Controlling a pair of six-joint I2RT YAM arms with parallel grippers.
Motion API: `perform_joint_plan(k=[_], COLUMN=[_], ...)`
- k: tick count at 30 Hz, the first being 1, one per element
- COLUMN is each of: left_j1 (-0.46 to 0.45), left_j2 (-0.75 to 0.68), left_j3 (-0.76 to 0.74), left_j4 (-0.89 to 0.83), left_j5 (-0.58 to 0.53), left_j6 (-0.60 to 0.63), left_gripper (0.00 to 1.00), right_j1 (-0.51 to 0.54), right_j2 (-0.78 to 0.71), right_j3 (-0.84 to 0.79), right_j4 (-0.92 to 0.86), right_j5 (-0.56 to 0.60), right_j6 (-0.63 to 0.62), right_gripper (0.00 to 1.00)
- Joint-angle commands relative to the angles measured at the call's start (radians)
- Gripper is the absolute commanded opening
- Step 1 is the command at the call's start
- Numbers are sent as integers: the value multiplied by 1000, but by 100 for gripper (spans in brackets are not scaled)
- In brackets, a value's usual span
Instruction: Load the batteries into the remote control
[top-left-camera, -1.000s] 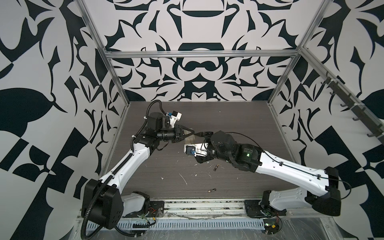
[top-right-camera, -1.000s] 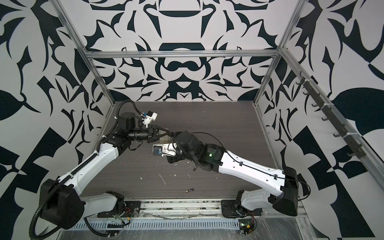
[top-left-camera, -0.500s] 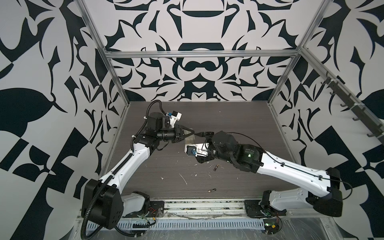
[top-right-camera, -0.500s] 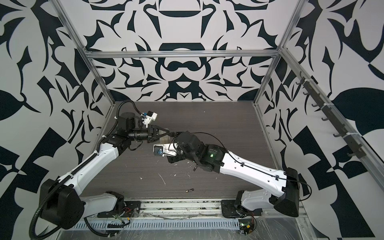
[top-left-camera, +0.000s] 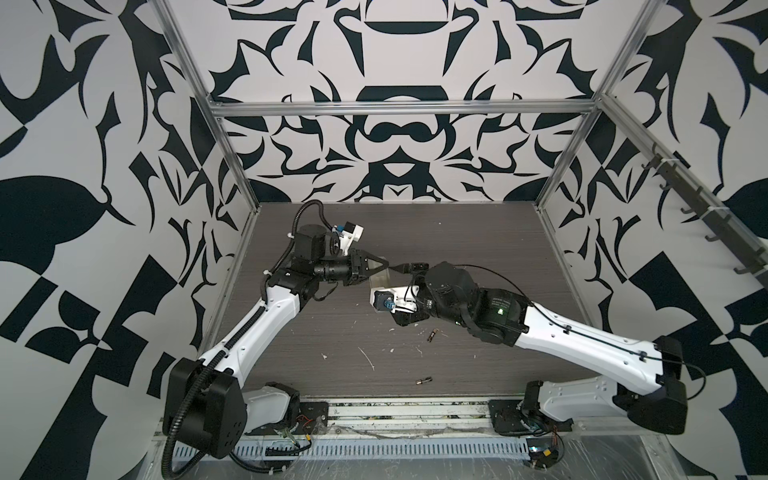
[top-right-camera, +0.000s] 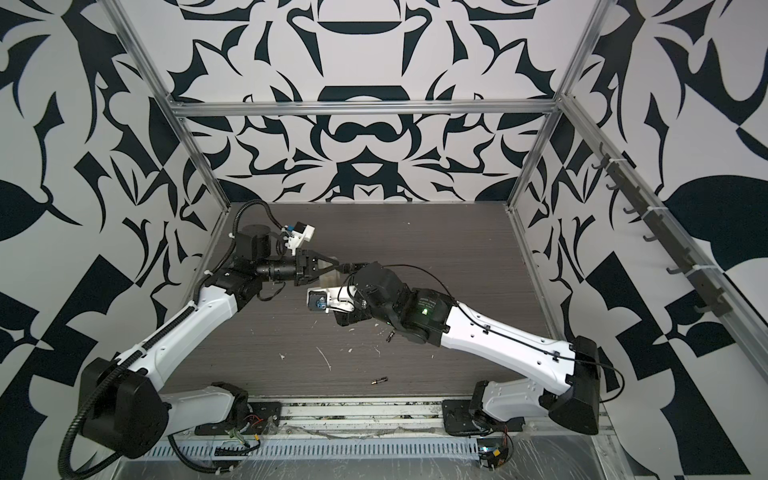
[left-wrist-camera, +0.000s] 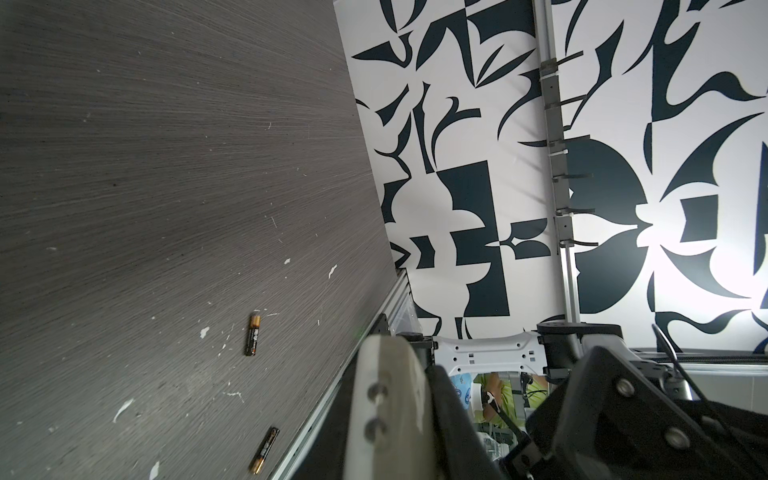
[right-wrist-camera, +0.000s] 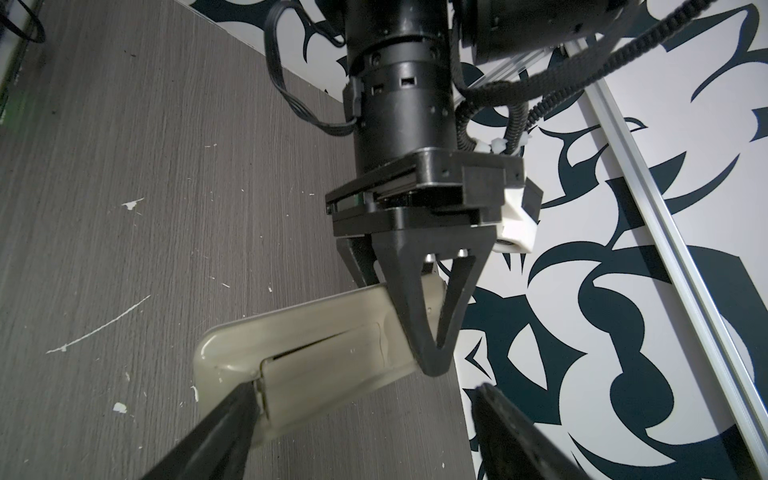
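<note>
The remote, judged light and rigid, is clamped above the bench by the closed left fingers. The right fingers are spread wide, empty. The batteries, left on the bench and likely to roll, are best pinched mid-body.

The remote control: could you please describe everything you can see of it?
The remote control shows its glossy beige plastic back, round-cornered. It is held off the table, one end clamped in the shut jaws of the left gripper. Its battery cover sits ajar, with a dark slit along one edge. One jaw of the open right gripper touches the cover's corner.
</note>
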Motion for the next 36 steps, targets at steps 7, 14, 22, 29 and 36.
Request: perform_joint_plan(k=[7,14,22,29,36], left_j1=[-10,-9,-5,-3,0], left_j2=[-22,-19,-19,-19,-23], left_j3=[-24,-22,-22,-22,-22], left_j4=[-7,-6,2,4,8], left_j5=[66,66,70,71,74], left_j6=[-9,-9,-16,-18,-20], left_gripper=[0,0,0,0,0], right_j1=[-15,-15,-15,-15,-16], right_j2=[-32,-37,-43,-43,-44], right_j3=[8,8,7,7,5], right_j4=[114,115,117,116,115], right_j5=[72,67,66,65,58], right_j6=[-12,-11,-13,-14,-14], right_gripper=[85,85,85,86,87])
